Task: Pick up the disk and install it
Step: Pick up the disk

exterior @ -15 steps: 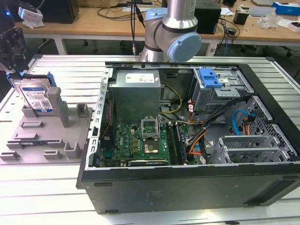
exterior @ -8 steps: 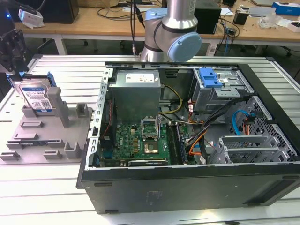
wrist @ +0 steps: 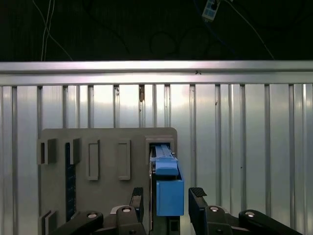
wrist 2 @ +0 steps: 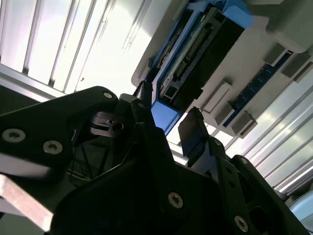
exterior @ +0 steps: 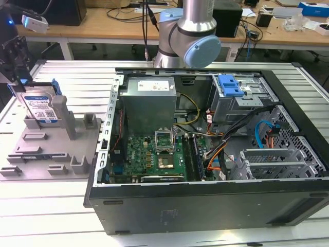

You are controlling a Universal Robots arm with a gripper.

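Observation:
The disk [exterior: 42,108], a silver drive with a white-and-blue label and a blue frame, stands on edge in a grey holder [exterior: 56,149] at the exterior view's left. My gripper [exterior: 20,85] hangs right over the disk's upper end. In both wrist views my gripper [wrist: 166,192] is open, its black fingers [wrist: 196,193] on either side of the disk's blue frame [wrist: 169,196]. A gap shows between one finger and the frame. From the second wrist view, the disk [wrist 2: 200,54] shows its dark underside beyond my gripper [wrist 2: 168,110].
An open computer case [exterior: 205,154] lies on the slatted aluminium table [exterior: 61,77], with a drive bay and a blue clip [exterior: 230,85] at its far side. The arm's base [exterior: 190,31] stands behind the case. A dark blue strip [wrist: 70,181] sits in another holder slot.

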